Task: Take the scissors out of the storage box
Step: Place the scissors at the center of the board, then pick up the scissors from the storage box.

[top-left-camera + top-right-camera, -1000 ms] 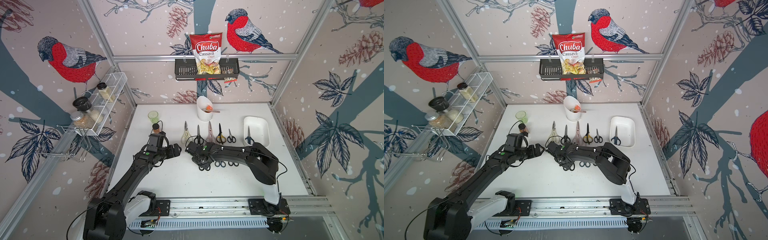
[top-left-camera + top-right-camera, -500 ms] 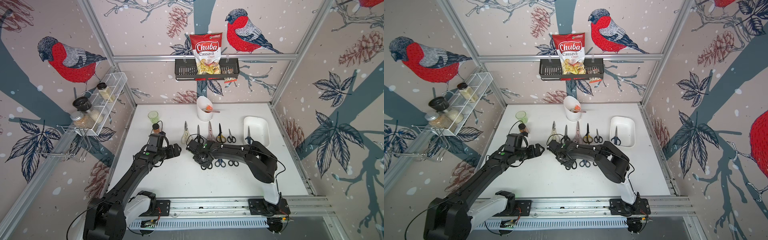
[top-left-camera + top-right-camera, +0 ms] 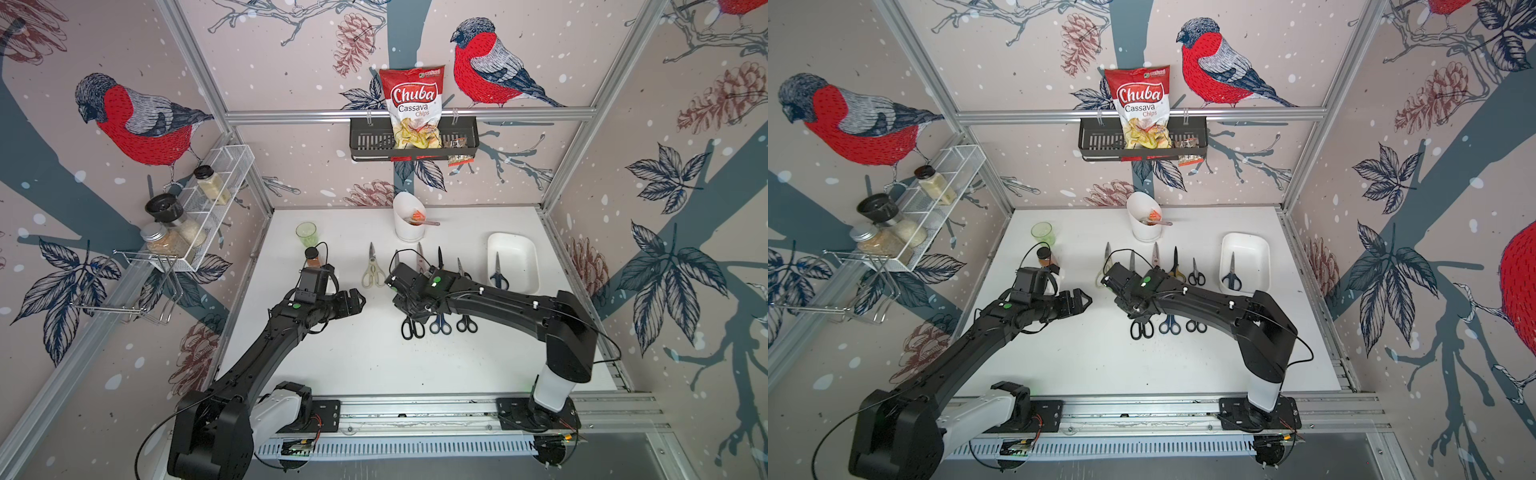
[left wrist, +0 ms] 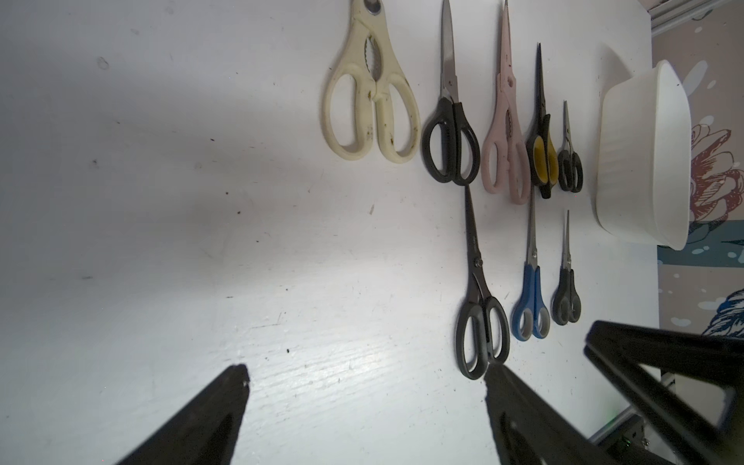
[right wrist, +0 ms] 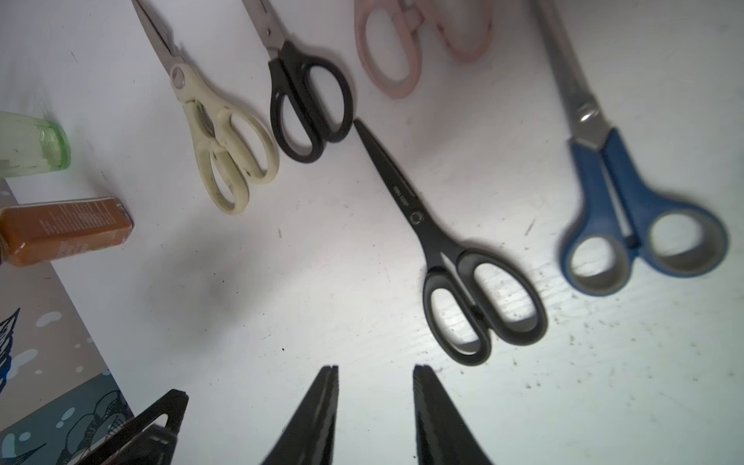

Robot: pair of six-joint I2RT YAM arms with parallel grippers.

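Left pincer [image 4: 364, 374] wide, right pincer [image 5: 375, 370] narrowly parted, both empty.

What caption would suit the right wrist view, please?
Open, empty right end effector near all-black scissors and blue-handled scissors.

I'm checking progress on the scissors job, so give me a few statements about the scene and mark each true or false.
1. One pair of dark blue scissors lies in the storage box. True.
2. The right gripper grips the long black scissors. False: its jaws stand apart and empty; the scissors lie on the table.
3. The left gripper is shut. False: it is open and empty.
4. The chips bag sits in the black wall basket. True.
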